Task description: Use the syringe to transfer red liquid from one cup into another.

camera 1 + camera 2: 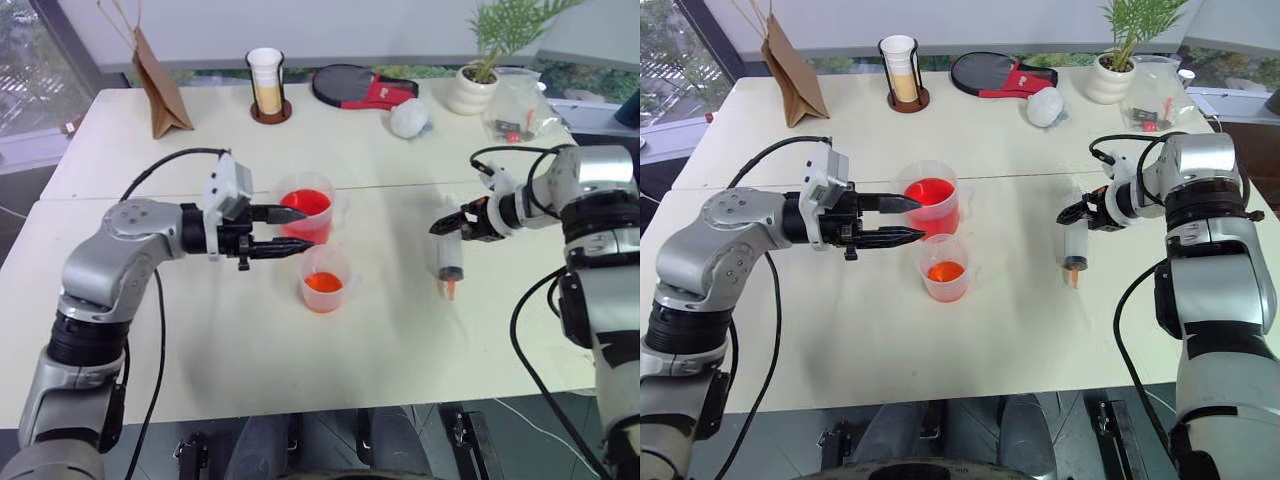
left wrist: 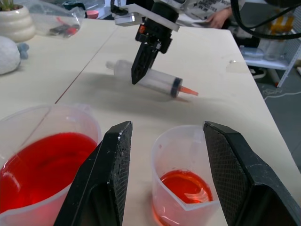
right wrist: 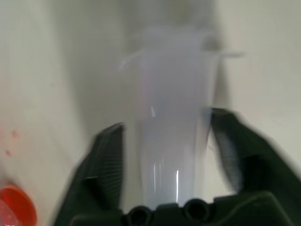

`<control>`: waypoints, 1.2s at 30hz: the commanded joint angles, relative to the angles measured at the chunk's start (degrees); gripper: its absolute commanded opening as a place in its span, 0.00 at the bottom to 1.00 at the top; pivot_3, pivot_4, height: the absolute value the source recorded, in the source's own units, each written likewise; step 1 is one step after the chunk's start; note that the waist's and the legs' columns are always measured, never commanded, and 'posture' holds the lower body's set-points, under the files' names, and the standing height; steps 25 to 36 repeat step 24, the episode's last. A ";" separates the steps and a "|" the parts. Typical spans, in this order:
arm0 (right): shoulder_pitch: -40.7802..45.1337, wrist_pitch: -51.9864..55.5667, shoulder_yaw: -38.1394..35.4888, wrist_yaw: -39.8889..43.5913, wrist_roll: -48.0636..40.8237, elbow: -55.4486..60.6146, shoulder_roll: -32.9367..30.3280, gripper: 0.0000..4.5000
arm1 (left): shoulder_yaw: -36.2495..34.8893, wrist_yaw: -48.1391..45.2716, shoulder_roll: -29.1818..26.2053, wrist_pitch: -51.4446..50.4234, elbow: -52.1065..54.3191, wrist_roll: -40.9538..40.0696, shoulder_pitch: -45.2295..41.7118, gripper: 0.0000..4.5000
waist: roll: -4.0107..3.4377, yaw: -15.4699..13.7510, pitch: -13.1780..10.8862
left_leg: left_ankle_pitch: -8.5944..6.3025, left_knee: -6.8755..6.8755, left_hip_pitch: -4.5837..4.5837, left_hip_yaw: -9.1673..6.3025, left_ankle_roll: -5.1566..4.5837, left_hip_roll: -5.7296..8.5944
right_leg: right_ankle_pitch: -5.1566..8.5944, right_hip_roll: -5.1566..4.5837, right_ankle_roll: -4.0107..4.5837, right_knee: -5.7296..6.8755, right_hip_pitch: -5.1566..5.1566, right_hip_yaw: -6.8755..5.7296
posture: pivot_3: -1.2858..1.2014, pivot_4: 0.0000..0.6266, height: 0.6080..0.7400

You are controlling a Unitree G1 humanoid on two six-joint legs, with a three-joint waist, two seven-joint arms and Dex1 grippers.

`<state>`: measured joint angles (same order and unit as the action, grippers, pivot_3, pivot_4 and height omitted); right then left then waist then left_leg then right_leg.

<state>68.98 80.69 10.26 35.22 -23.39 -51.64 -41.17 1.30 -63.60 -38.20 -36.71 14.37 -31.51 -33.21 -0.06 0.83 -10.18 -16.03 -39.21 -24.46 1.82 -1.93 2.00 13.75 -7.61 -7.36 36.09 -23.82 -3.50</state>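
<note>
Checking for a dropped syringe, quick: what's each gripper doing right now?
Left gripper: open, holding nothing, beside the cups.
Right gripper: open, fingers either side of the syringe lying on the table, not clamped.

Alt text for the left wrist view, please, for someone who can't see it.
Two open black fingers frame a small clear cup of orange-red liquid, with a larger cup of deep red liquid beside it. Beyond, the right gripper stands over a syringe lying on the table.
</note>
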 commanded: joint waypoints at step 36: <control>-51.67 -41.87 -36.60 10.72 -5.46 47.27 -6.95 0.98 | -20.17 12.13 -5.47 -4.80 -0.93 -4.94 26.80 0.54 | 0.01 -0.18 0.00 | -0.24 0.07 0.89 -0.01 -0.33 -0.03 | 0.09 -0.02 -0.10 -0.07 0.71 0.18 | 0.52 0.24 1.00</control>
